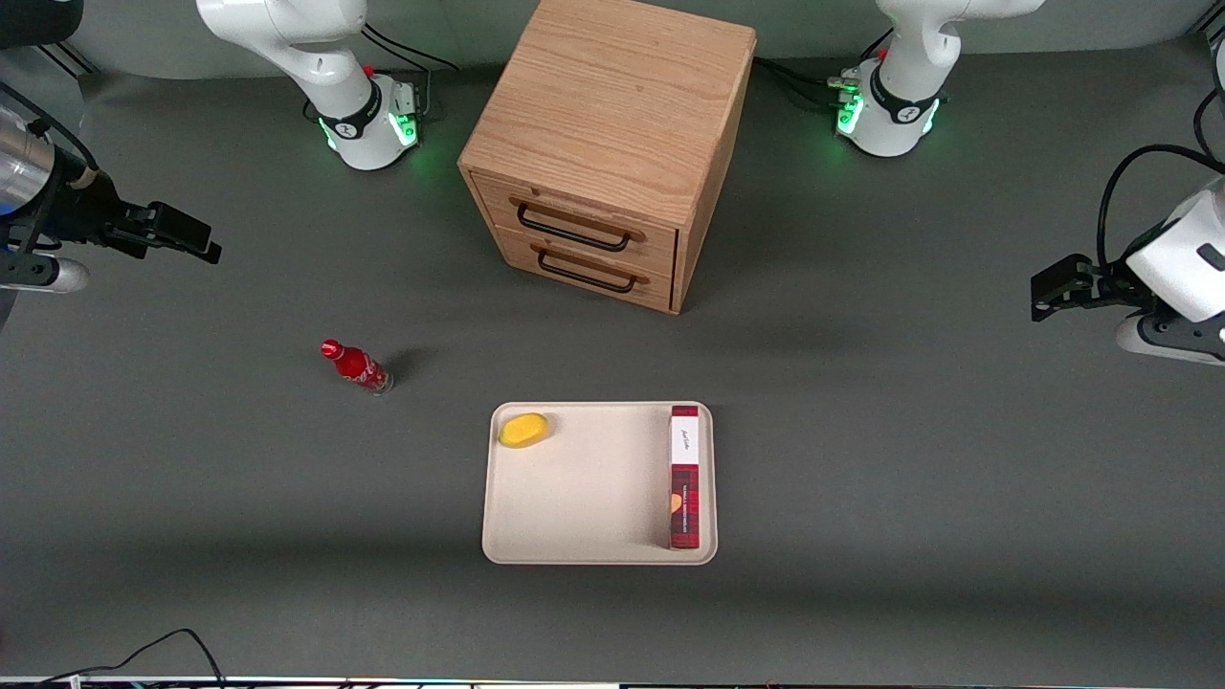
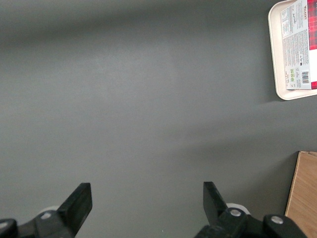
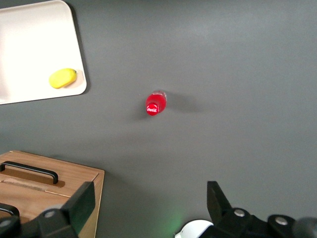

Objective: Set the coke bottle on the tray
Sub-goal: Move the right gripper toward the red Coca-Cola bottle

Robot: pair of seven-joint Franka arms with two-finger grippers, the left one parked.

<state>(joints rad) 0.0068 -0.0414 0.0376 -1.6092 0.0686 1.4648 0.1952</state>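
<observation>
Black fingers (image 3: 79, 206) of your gripper (image 3: 148, 208) stand wide apart and hold nothing, touching nothing; you see it in the front view as a dark pincer (image 1: 177, 234) hanging above the table (image 1: 909, 459) at the working arm's end, well apart from the coke bottle (image 1: 356, 366). Your surface is a plain dark grey tabletop, matte and even, with soft shadow bands across it (the room around it does not show). You'll find the bottle standing upright on the bare table, its long axis vertical and its red cap up, so the wrist camera looks almost straight down on the cap (image 3: 152, 107). It stands off the tray (image 1: 584, 498), toward the working arm's end and a little farther from the front camera. On the tray lie a yellow lemon (image 1: 524, 430) and a red plaid box (image 1: 685, 478), at opposite ends. Your wooden drawer cabinet (image 1: 612, 144) stands farther from the front camera than the tray.
</observation>
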